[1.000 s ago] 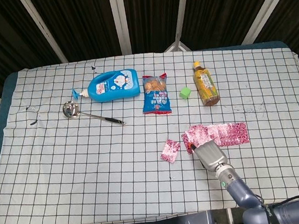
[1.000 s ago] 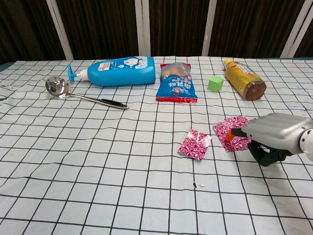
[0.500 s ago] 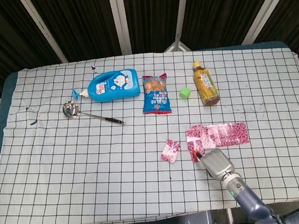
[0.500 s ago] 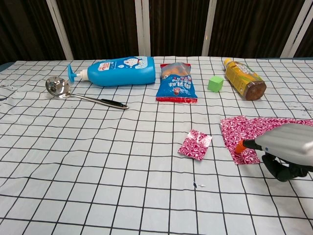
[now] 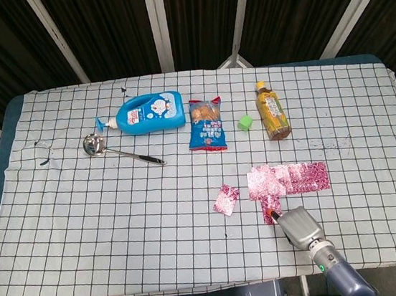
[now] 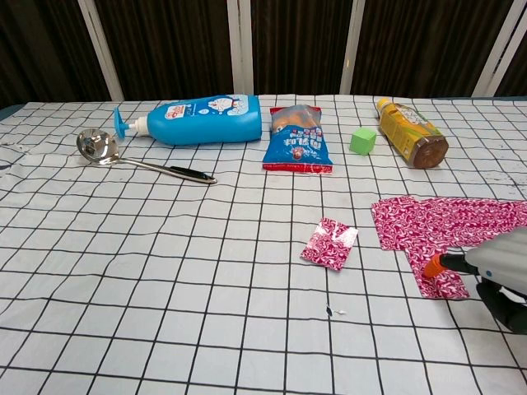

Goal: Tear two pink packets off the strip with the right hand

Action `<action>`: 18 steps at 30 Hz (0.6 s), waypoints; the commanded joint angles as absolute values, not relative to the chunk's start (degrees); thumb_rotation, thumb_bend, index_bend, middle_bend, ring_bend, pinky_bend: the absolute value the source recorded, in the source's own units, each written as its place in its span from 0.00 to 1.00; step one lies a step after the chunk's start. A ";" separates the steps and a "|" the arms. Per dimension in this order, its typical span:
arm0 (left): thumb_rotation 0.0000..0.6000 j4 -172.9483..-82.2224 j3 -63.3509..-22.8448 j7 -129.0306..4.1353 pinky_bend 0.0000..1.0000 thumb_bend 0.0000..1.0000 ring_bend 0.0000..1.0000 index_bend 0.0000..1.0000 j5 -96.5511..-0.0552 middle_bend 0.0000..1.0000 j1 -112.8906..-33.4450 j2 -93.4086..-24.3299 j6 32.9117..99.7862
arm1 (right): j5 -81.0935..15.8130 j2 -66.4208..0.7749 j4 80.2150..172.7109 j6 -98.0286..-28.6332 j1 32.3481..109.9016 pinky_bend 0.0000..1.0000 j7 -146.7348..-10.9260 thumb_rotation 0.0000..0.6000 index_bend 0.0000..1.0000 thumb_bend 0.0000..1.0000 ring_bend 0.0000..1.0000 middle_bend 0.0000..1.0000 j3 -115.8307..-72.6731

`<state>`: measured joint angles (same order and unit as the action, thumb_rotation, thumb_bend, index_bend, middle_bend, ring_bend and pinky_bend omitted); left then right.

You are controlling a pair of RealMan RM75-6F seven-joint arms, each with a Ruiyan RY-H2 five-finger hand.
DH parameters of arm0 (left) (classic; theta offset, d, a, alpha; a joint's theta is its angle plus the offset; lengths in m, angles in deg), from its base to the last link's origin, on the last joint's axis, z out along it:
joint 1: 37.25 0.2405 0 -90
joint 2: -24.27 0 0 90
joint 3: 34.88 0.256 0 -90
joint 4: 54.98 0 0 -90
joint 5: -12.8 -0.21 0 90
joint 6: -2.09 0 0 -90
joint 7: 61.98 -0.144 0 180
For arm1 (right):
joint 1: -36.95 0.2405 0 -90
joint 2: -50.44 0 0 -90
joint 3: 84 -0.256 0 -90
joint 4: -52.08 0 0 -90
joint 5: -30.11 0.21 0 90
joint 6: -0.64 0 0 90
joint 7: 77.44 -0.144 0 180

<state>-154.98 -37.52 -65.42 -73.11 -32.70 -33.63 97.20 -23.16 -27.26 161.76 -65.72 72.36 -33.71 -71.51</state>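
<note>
Under the right hand (image 6: 504, 267) fingers (image 6: 437, 264), pink packet (image 6: 439, 281), strip (image 6: 445, 220) just beyond

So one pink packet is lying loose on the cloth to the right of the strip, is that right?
Not quite. The loose pink packet lies to the left of the strip, not the right, apart from it on the checked cloth. The head view shows this plainly, and the chest view agrees.

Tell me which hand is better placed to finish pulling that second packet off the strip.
The right hand: its fingertip sits at the packet hanging off the strip. The left hand is not in view.
</note>
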 commanded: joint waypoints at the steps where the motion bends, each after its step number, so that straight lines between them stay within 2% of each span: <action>1: 1.00 -154.98 -37.54 -65.40 0.08 0.28 0.00 0.16 -73.06 0.00 -32.72 -33.64 97.16 | -25.07 -26.46 162.60 -66.31 71.11 0.70 -34.60 1.00 0.20 0.89 0.87 0.84 -70.25; 14: 1.00 -155.06 -37.53 -65.48 0.08 0.28 0.00 0.16 -73.21 0.00 -33.10 -33.79 96.58 | -35.13 -24.58 166.08 -68.98 65.34 0.70 -36.65 1.00 0.20 0.89 0.87 0.84 -64.45; 18: 1.00 -155.04 -37.39 -65.53 0.08 0.28 0.00 0.16 -73.45 0.00 -33.22 -33.77 96.35 | -36.67 -25.09 166.30 -68.71 64.60 0.70 -36.47 1.00 0.20 0.89 0.87 0.84 -64.12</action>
<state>-155.04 -37.40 -65.52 -73.45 -33.22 -33.77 96.36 -36.38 -24.91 166.16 -68.76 64.86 -36.51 -64.26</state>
